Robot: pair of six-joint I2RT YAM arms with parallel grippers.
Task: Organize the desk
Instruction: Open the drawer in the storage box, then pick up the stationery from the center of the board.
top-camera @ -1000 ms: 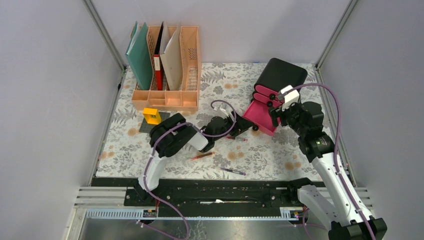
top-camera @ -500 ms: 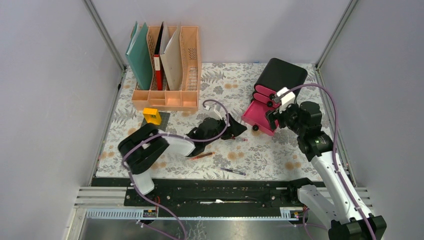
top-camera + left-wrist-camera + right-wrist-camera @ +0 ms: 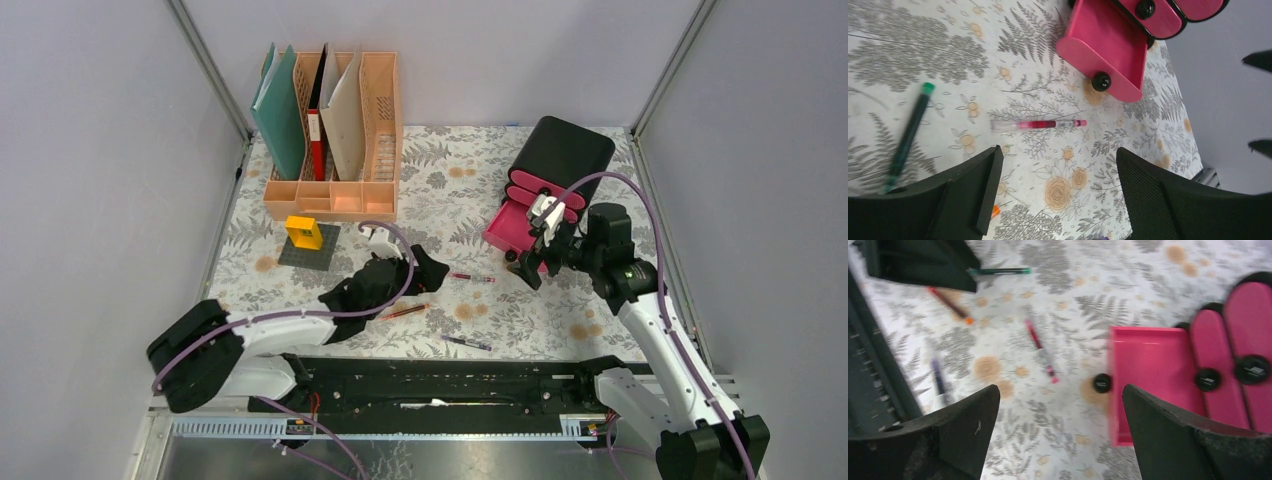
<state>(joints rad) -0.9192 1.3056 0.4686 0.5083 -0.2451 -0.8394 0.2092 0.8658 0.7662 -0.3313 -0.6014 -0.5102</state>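
The fern-and-flower-printed counter (image 3: 440, 170) spreads between grey walls, under both arms. At left, any lettering on the red binder (image 3: 314, 145) in the peach file rack (image 3: 380, 195) is too small to read. The left claw (image 3: 1058, 150) hangs spread above a red pen (image 3: 1038, 124); a blurred green pen (image 3: 908, 135) slips behind one finger. The right claw (image 3: 1060, 390), also spread, hovers beside the open pink drawer (image 3: 1153, 375) of the black drawer box (image 3: 562, 150), which is cut off in its smeared wrist view.
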